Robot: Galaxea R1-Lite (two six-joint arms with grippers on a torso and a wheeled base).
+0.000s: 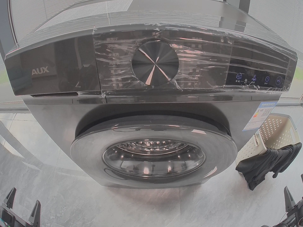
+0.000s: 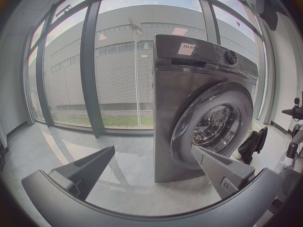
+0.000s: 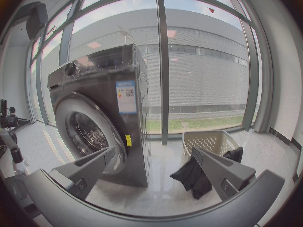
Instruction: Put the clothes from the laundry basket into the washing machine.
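Spread-fingered and holding nothing, the left gripper sits at 7 o'clock and the right gripper at 5. Crumpled black clothes drape over the rim of the cream perforated laundry basket at 4 o'clock, near the right gripper. At centre stands the glossy grey washing machine, its round glass door shut, with polished floor before it.

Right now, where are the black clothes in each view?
Head view: black clothes hang over the basket rim, lower right, beside the washing machine.
Left wrist view: the clothes drape off the basket past the machine's far side.
Right wrist view: the clothes hang down the basket's front, next to the machine's side panel.
Shared landmark: the machine's round door.
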